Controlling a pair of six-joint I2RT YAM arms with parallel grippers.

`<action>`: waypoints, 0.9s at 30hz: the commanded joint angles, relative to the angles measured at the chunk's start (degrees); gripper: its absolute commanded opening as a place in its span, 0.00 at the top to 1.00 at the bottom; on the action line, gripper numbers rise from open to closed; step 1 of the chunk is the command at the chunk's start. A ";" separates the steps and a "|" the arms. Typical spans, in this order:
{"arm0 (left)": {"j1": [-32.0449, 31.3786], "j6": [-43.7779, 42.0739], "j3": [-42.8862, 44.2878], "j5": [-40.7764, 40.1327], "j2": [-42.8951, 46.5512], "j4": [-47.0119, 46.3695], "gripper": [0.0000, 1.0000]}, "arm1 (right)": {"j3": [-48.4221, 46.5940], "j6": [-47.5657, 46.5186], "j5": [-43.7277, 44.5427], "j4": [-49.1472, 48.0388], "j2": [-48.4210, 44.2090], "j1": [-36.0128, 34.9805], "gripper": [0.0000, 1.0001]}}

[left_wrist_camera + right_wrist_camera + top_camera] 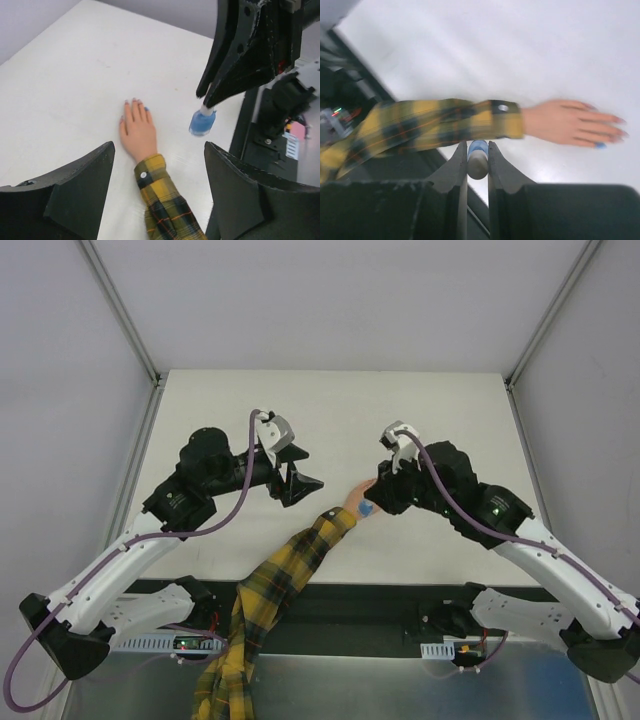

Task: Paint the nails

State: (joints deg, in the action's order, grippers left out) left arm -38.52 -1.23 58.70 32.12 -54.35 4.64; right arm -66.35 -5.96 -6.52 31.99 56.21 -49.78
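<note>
White bench (330, 410). Peach hand (137, 132) lies flat on it, palm down, nails (134, 101) toward the far side. Plaid sleeve (290, 565) trails over the near edge. Blue bottle (202, 122) stands just beside the hand; bench contact unclear.

Jaws of right gripper (478, 146) clamp blue bottle (478, 161); peach hand (567, 122) flat on white table (510, 45); nails (619, 120) pinkish, lowest blue.

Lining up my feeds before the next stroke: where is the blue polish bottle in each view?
Top external: polish bottle just right of centre, beside the hand.
Left wrist: bottle right of centre, its top pinched in the right pincer.
Right wrist: bottle bottom centre, between the fingers.
Shared landmark: the hand with its yellow plaid cuff.
</note>
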 commanded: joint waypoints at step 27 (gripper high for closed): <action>0.03 2.73 -0.95 -10.50 -0.76 -2.80 0.25 | 31.45 11.67 30.43 -23.72 3.55 45.91 0.99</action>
State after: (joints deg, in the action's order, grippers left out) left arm -38.54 0.51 57.58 21.93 -54.89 4.10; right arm -34.98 4.12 24.60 13.43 58.70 -4.93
